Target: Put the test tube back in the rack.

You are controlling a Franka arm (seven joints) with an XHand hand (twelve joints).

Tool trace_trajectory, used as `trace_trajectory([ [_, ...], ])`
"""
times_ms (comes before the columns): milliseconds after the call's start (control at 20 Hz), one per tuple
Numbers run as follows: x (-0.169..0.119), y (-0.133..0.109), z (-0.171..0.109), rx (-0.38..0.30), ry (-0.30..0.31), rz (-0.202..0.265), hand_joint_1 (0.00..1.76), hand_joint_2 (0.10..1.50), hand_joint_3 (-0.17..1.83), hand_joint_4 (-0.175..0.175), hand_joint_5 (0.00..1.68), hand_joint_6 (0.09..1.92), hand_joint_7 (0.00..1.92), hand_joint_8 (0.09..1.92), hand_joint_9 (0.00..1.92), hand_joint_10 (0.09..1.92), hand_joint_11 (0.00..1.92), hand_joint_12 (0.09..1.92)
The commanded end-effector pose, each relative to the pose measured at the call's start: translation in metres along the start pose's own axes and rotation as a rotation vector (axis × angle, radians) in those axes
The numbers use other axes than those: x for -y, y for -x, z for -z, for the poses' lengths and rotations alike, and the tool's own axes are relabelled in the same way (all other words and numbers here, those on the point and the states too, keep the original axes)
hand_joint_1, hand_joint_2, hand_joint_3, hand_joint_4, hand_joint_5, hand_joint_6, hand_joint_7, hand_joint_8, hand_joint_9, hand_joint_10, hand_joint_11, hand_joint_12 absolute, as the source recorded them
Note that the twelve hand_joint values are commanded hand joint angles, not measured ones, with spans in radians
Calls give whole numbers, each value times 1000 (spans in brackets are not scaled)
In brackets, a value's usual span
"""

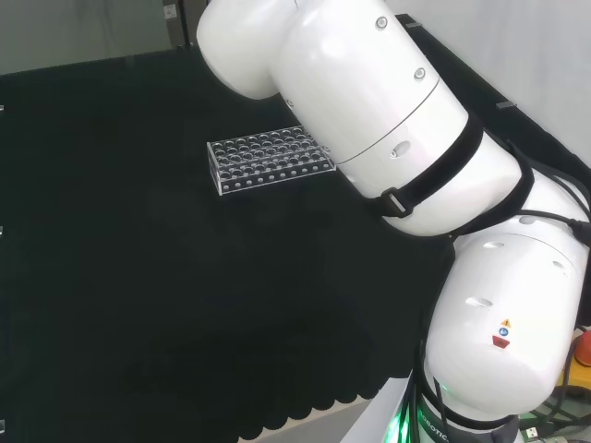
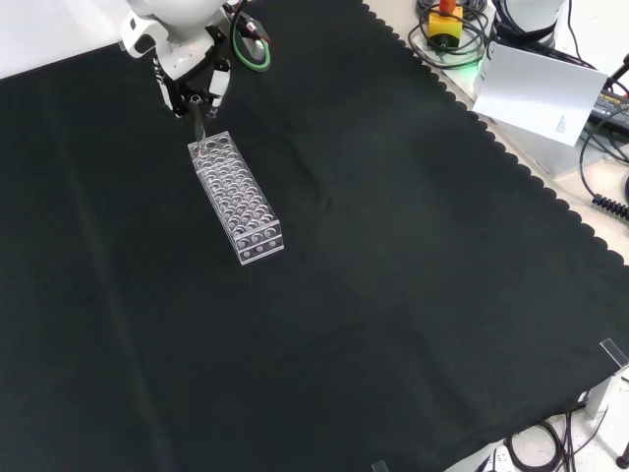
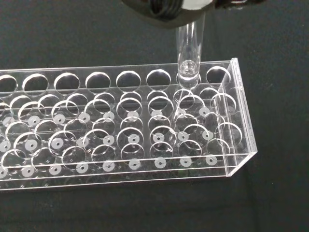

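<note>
Rack: clear plastic test tube rack (image 2: pixel 236 202) sits on the black cloth (image 2: pixel 393 295), used below as the landmark; in the front view its long axis runs from upper left to lower right, and in the head view the rack (image 1: pixel 268 161) lies left of the arm's big white links (image 1: pixel 388 129).

Test tube: clear glass test tube (image 3: pixel 189 46) stands upright over the rack, long axis vertical, lower end pointing down at the rack's top plate; in the wrist view its tip meets a hole in the outermost row, second from the rack's end wall. Whether the tip has passed into the hole or only touches its rim cannot be told. In the front view the tube (image 2: pixel 198 126) shows as a thin vertical line above the rack's far, upper-left end.

Hand: black and white hand (image 2: pixel 192 81) hangs directly above the rack's far end in the front view, fingers pointing down and closed round the upper part of the tube. In the wrist view a blurred dark part of the hand (image 3: pixel 166 9) covers the tube's top.

Rack holes: the other holes seen in the wrist view hold no tubes; small white discs mark the bottom plate beneath them.

Cloth edge: scalloped hem lies well apart from the rack, toward the right in the front view.
</note>
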State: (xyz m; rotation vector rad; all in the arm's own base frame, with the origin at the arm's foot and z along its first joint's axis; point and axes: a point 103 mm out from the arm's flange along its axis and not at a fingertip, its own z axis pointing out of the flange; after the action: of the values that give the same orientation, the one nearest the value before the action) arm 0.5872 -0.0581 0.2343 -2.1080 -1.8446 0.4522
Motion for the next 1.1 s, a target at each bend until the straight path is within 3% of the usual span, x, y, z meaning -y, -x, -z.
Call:
trace_trajectory([
  [50,-1,-1,-1,0,-3,-1,1413,1008,0,-175,1151,551,1727,494,1178,819,954,1165],
  [1100,-5,0,-17,-10,-29,3,1414,1007,0,-175,1149,555,1729,489,1185,807,951,1167],
])
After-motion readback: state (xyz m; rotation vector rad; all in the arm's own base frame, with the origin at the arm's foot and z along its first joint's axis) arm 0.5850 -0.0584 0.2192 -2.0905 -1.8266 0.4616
